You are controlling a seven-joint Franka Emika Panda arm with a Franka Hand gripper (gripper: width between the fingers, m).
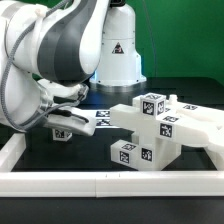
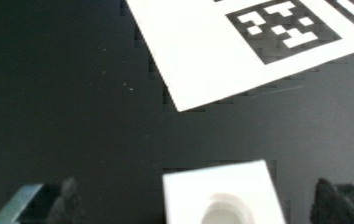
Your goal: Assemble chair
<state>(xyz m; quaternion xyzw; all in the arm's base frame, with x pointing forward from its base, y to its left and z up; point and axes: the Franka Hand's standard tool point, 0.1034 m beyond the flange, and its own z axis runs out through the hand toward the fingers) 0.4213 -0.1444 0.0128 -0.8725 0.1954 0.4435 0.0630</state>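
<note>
The gripper (image 2: 193, 200) is spread wide: in the wrist view its two dark fingers (image 2: 41, 203) stand well apart at the frame edge, and a small white part (image 2: 218, 192) sits between them, touching neither. Whether this part belongs to the chair cannot be told from that view. Beyond the fingers lies black table, then a corner of the marker board (image 2: 245, 50) with its printed tags.

In the exterior view the gripper (image 1: 62, 128) sits low over the table, near the marker board (image 1: 100, 118). The chair (image 1: 150, 130), a cluster of blocky white tagged parts, lies toward the exterior view's right of the gripper, its long axis running roughly left to right across that view.

The arm (image 1: 55, 45) is folded down steeply from the exterior view's left, wrist tilted well away from straight down. The white border rail (image 1: 110, 183) runs along the near table edge.
</note>
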